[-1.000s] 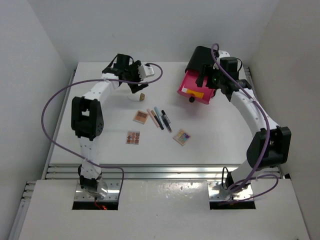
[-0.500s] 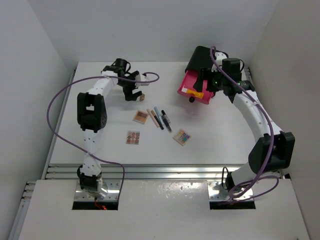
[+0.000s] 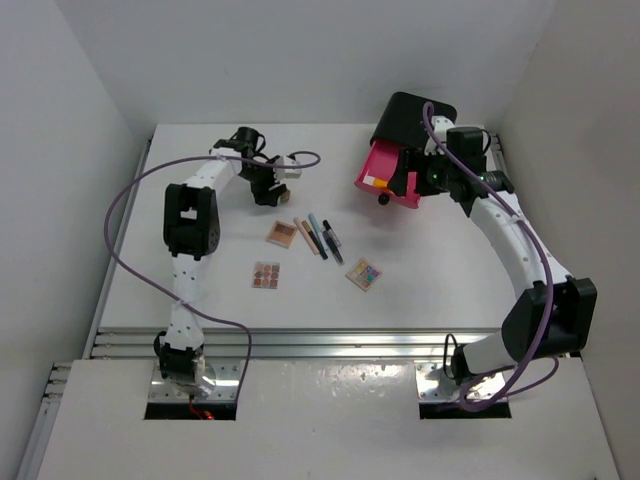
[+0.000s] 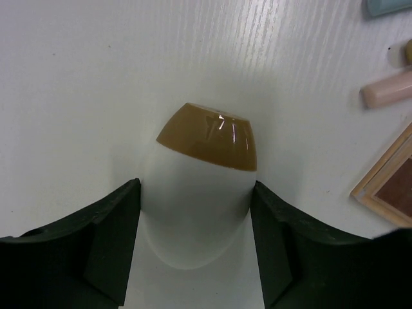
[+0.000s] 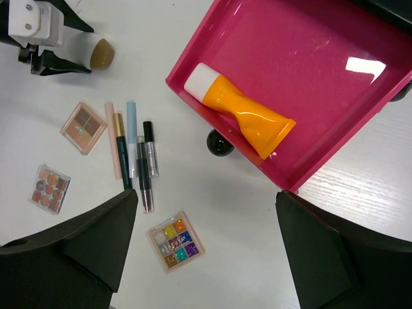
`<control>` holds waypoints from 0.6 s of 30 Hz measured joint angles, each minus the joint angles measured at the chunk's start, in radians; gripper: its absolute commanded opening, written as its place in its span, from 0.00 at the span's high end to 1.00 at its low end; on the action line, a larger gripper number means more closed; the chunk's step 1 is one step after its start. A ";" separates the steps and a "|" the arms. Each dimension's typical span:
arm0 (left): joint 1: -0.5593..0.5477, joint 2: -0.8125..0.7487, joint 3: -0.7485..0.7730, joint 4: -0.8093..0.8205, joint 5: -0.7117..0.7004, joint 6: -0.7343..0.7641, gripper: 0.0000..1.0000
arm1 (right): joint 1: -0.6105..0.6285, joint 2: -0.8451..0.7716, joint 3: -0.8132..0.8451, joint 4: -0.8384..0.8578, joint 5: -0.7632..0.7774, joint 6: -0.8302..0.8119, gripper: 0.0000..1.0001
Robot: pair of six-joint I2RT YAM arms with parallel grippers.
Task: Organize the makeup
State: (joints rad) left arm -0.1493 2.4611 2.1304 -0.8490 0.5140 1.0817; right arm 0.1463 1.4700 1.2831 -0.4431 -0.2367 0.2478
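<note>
Left hand (image 4: 195, 193) straddles the white oval compact (image 4: 201, 154) on the bench (image 4: 77, 77), grip unconfirmed; its smooth rounded shell may squirt free if squeezed off-centre, while the right hand (image 5: 206, 193) hangs wide open, empty, near the pink drawer (image 5: 302, 58).

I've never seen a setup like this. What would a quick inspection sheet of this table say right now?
surface: white table, no spills seen.
job's things: white compact with gold end lies between the left fingers; three palettes and a row of pencils lie mid-table; orange tube lies in the open pink drawer of the black box.
clutter: nothing seen.
grippers: left gripper straddles the compact, contact unclear; right gripper open, empty, above the drawer.
cables: purple cables loop beside both arms, none across the makeup.
surroundings: white walls on three sides; metal rail at the near edge.
</note>
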 measured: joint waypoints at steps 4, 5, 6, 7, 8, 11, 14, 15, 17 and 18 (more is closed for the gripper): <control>-0.002 -0.021 -0.041 0.023 0.003 0.027 0.68 | 0.000 -0.007 -0.013 0.000 0.000 0.009 0.13; -0.002 -0.030 -0.056 0.031 0.003 0.037 0.79 | 0.000 -0.007 -0.014 0.000 0.000 0.011 0.13; -0.002 -0.038 -0.068 0.034 0.003 0.043 0.81 | 0.000 -0.007 -0.017 0.001 0.000 0.012 0.13; -0.002 -0.047 -0.084 0.036 0.003 0.052 0.84 | 0.001 -0.007 -0.018 0.001 0.000 0.013 0.13; -0.002 -0.053 -0.091 0.036 0.003 0.057 0.84 | 0.003 -0.007 -0.018 0.002 0.000 0.013 0.14; -0.002 -0.065 -0.109 0.031 0.004 0.066 0.91 | 0.014 -0.007 -0.019 0.005 0.002 0.013 0.16; -0.002 -0.075 -0.111 0.020 0.021 0.062 0.96 | 0.036 -0.007 -0.019 0.013 0.000 0.013 0.21; -0.002 -0.083 -0.111 0.018 0.029 0.060 0.97 | 0.043 -0.007 -0.019 0.018 0.000 0.014 0.22; -0.002 -0.119 -0.111 0.021 0.059 0.045 1.00 | 0.056 -0.007 -0.018 0.032 -0.005 0.024 0.26; -0.002 -0.148 -0.111 0.023 0.073 0.036 1.00 | 0.061 -0.007 -0.016 0.045 -0.008 0.033 0.28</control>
State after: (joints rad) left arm -0.1516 2.3135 2.0197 -0.8265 0.5873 1.1175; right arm 0.2077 1.4628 1.2667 -0.3981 -0.2451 0.2806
